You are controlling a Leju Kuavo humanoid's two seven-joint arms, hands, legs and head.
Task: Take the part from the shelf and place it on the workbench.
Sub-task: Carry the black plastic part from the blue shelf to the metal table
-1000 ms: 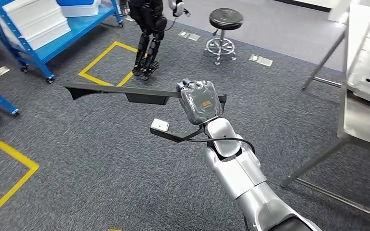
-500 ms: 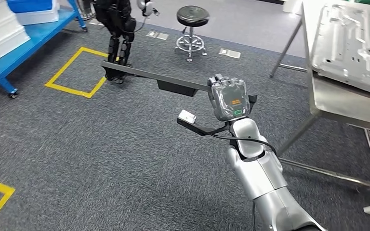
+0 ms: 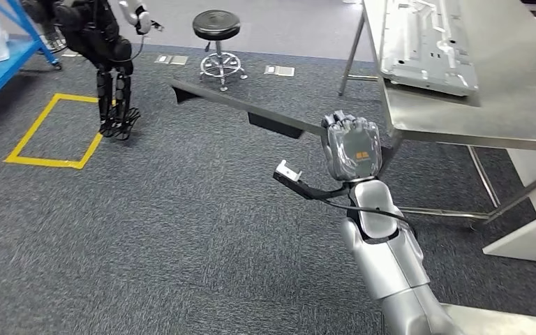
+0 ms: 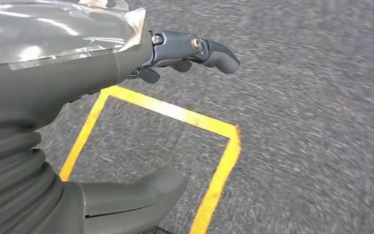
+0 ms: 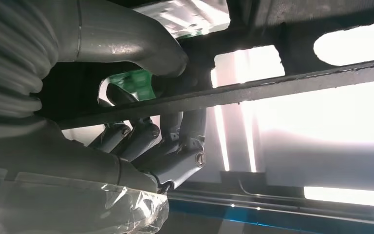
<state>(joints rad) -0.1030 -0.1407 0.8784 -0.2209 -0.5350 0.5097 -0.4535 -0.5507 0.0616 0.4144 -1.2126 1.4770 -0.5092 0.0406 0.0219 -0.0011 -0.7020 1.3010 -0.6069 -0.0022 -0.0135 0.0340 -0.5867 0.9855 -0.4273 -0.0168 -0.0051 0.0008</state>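
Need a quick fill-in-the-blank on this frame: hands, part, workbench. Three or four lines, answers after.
1. The long black part is gripped by the robot's ____ hand.
2. The left hand holds ____.
3. The part is not yet on the ____ workbench.
4. A grey metal panel already lies on the ____.

Missing words: right; nothing; steel; workbench
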